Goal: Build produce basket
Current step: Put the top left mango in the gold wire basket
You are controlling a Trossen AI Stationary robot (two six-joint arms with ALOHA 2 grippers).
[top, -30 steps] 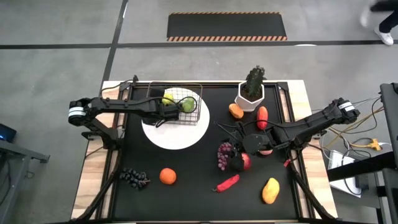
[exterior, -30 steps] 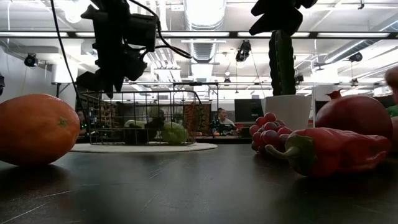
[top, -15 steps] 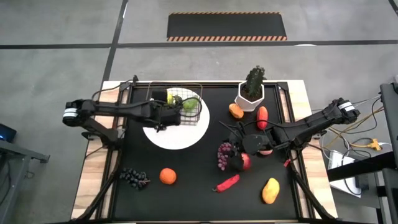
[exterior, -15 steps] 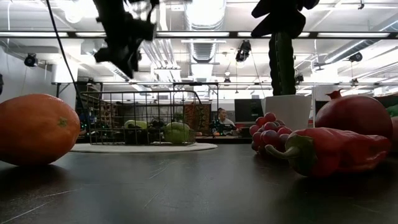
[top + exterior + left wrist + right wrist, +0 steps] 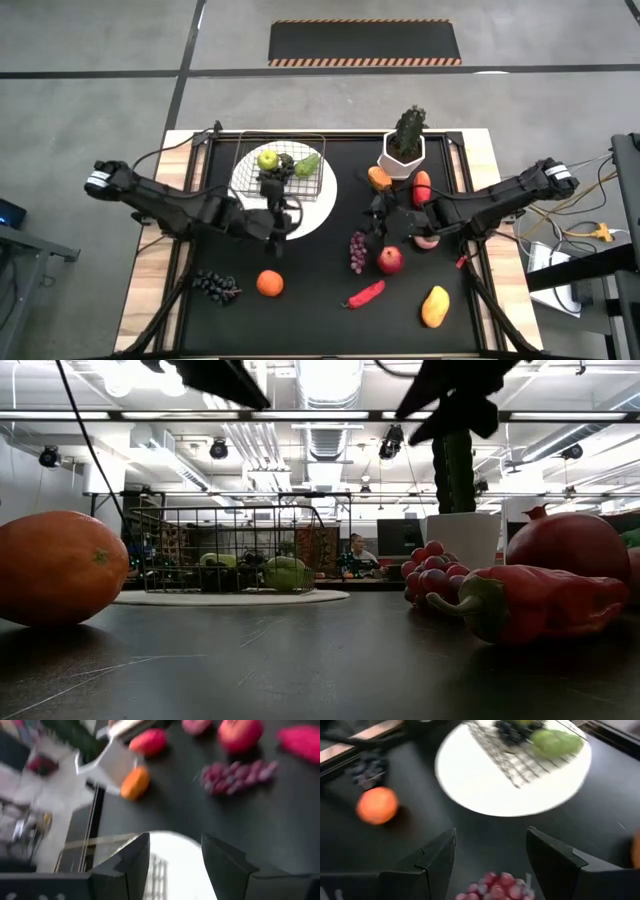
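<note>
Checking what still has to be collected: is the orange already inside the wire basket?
No. In the high view the orange lies on the bare black table, well apart from the wire basket, which stands on the white plate.

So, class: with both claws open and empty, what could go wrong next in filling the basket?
1. The basket sits on a white plate; a nudge from the left claw above its edge might slide both.
2. The right claw hangs among crowded fruit: reaching the purple grapes could knock the red pomegranate rolling.
</note>
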